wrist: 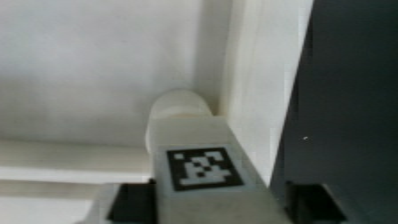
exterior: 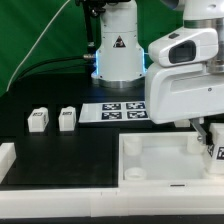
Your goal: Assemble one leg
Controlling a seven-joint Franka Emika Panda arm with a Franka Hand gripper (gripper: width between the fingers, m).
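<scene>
Exterior view: the tool [exterior: 212, 138] hangs at the scene's right, above the right edge of the panel [exterior: 160, 162]. It is closing on the leg [exterior: 213, 152], whose tag faces the camera. The leg's long axis looks upright, running straight down from the tool, so the coming move is, I judge, to grip the leg and turn it. Its lower end sits close to the panel's near right corner, but I cannot tell if it touches. Two spare legs [exterior: 38, 120] stand well apart at the left of the counter [exterior: 60, 150], left of the marker board [exterior: 120, 110].

Wrist view: the leg [wrist: 196, 150] runs out from between the tool's [wrist: 210, 203] dark fingers [wrist: 125, 205], tag up. Its rounded tip lies over the panel [wrist: 89, 60], just beside the rim that borders the counter [wrist: 356, 100]. No socket shows under the tip.
</scene>
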